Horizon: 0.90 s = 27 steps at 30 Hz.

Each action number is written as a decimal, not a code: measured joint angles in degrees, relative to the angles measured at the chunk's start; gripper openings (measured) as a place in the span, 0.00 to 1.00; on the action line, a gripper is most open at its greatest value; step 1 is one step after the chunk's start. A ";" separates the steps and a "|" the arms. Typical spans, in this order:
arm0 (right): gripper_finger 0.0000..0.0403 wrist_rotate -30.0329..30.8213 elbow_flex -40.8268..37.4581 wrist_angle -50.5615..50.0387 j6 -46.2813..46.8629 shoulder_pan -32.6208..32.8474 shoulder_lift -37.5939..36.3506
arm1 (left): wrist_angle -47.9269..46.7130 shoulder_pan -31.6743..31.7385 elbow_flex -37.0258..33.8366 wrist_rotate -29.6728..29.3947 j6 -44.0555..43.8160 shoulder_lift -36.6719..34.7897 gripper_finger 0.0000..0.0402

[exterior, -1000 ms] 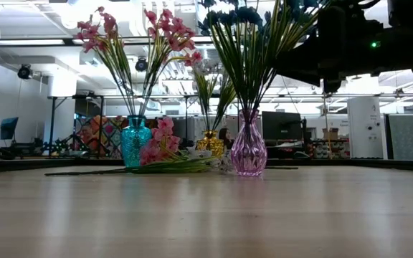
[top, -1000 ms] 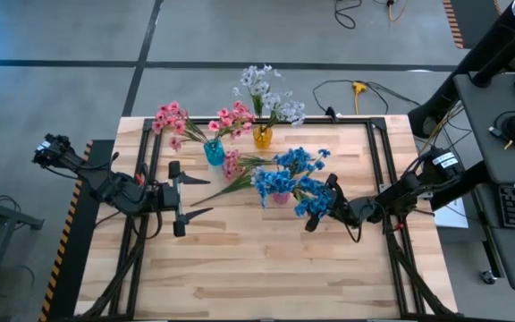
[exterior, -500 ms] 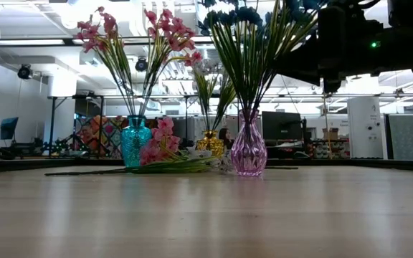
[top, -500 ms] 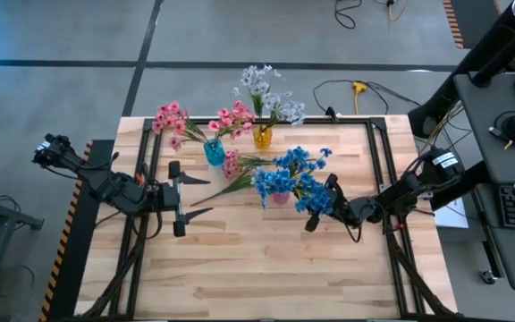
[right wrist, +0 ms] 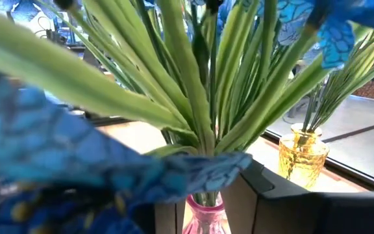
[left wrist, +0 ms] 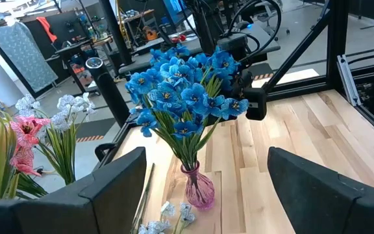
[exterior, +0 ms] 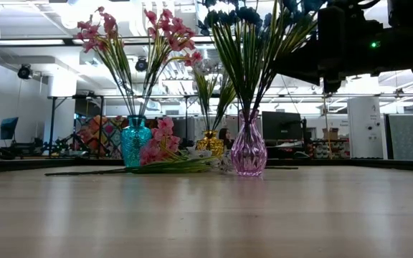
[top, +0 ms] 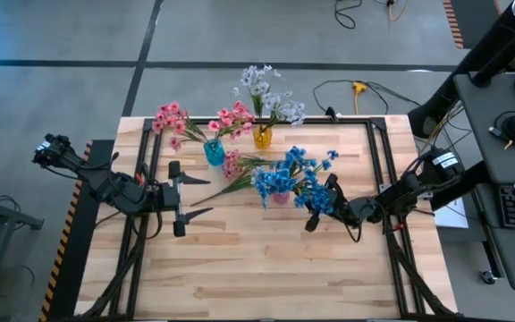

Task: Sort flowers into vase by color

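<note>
Blue flowers stand in a pink glass vase at mid-table; the low view shows the vase upright. My right gripper hovers nearly shut just right of the vase at bloom height, and its wrist view shows green stems between its fingers. Pink flowers fill a teal vase. White-lavender blooms fill a yellow vase. A loose pink spray lies flat on the table between the vases. My left gripper waits open at the left.
The three vases crowd the table's far middle, and the loose spray's stem reaches left along the wood. Small pale blooms lie near the pink vase's foot. Bare wood covers the near half. A black frame lines the sides.
A cluster of blue blooms that leaned out over my right gripper has swung up and toward the far edge, and now stands more upright with the rest of the bunch. Both grippers have stayed in place.
</note>
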 joint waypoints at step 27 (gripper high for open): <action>0.17 0.30 2.29 -2.07 1.03 -0.61 -0.04 | -0.26 0.00 0.00 0.00 0.00 0.00 0.75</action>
